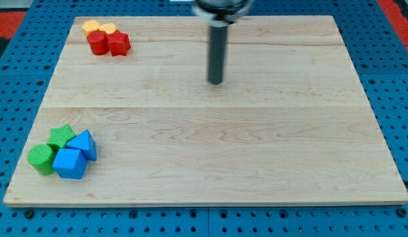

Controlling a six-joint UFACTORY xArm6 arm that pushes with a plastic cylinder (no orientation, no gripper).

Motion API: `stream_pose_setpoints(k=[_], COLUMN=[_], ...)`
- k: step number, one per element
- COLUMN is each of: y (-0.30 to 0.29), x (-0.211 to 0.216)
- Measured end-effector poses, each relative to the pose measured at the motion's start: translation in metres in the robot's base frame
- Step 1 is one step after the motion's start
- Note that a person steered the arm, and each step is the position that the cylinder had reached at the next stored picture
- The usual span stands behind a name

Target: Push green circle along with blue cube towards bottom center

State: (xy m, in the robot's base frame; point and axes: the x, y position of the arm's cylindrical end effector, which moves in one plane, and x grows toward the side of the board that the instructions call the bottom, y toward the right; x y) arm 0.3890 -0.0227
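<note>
The green circle sits near the board's bottom left corner. The blue cube touches it on its right. A green star-shaped block and a blue triangular block lie just above them in the same cluster. My tip is in the upper middle of the board, far up and to the right of this cluster, touching no block.
At the top left corner, a red circle and a red star-shaped block sit below two yellow blocks. The wooden board rests on a blue perforated base.
</note>
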Motion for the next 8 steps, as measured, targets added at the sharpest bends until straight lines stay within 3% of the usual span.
stream_pose_setpoints(k=[2, 3, 4, 6, 8], y=[-0.199, -0.28, -0.282, -0.272, -0.248], x=[0.085, 0.086, 0.089, 0.142, 0.151])
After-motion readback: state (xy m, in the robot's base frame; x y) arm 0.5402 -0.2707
